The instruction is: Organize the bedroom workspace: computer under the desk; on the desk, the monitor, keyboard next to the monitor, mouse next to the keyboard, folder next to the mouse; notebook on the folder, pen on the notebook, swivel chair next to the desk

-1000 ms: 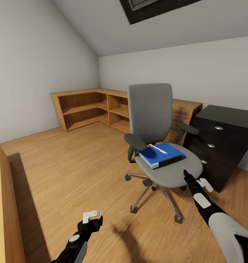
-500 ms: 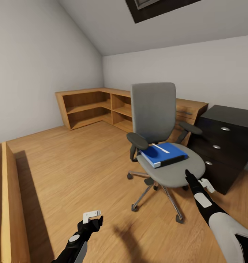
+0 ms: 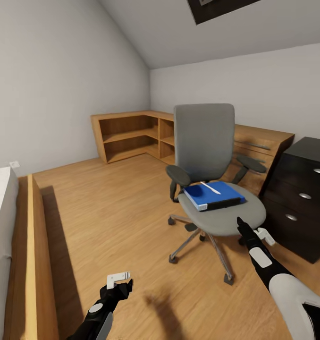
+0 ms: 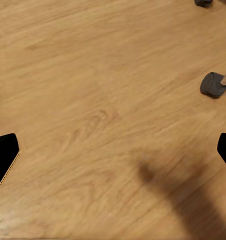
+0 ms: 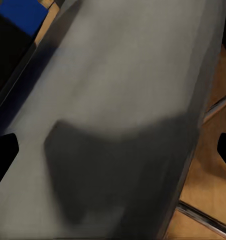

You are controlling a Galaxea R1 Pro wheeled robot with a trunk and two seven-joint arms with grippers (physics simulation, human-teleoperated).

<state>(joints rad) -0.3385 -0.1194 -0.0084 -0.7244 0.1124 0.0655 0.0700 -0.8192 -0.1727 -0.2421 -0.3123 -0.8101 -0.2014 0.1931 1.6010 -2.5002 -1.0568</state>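
The grey swivel chair (image 3: 205, 139) stands mid-room on its chrome star base. On its seat lies the blue folder (image 3: 212, 195), with a thin white strip across its top; I cannot tell whether that is the pen. Right of the chair is the desk's black drawer unit (image 3: 301, 196) with round silver knobs. My right gripper (image 3: 242, 227) is open at the seat's front edge; in the right wrist view the grey seat (image 5: 133, 75) lies just past the gripper (image 5: 113, 150), with a corner of the folder (image 5: 20, 12) beyond. My left gripper (image 3: 121, 285) hangs open above bare floor (image 4: 93, 100).
A low oak shelf unit (image 3: 129, 132) runs along the back walls into the corner. A wooden bed frame (image 3: 32, 245) with a white mattress borders the left. A chair castor (image 4: 212, 84) sits near the left gripper. Open wood floor lies between the bed and the chair.
The whole picture has shifted right, so the camera has turned left; the mattress has come into view. Both arms keep their places in the picture.
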